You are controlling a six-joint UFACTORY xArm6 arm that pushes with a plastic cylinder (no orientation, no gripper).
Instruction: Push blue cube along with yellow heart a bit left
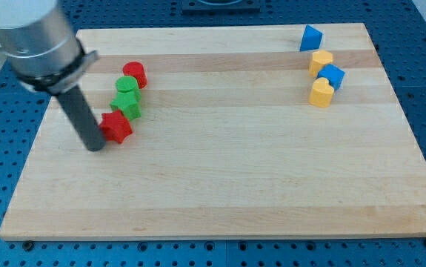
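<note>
Camera view: my tip (95, 147) rests far left on bench (220, 193), touching red block (115, 127); rod only, no tool jaws. Blue cube (333, 76) touches yellow heart (320, 93), far right.

My tip (95, 147) is resting on the table (235, 170) near the view's left edge, touching the left side of the red block (116, 127). Above that block a column is running toward the view's top: a green block (128, 105) is sitting just above it, the green cylinder (127, 86) is touching that one, and the red cylinder (134, 73) is topping the line. Well apart, at the view's upper right, the blue triangular block (310, 37) is lying highest; below it the yellow block (321, 61), the blue cube (333, 76) and the yellow heart (321, 93) are clustering, each touching the next, the cube sitting slightly right of both.
</note>
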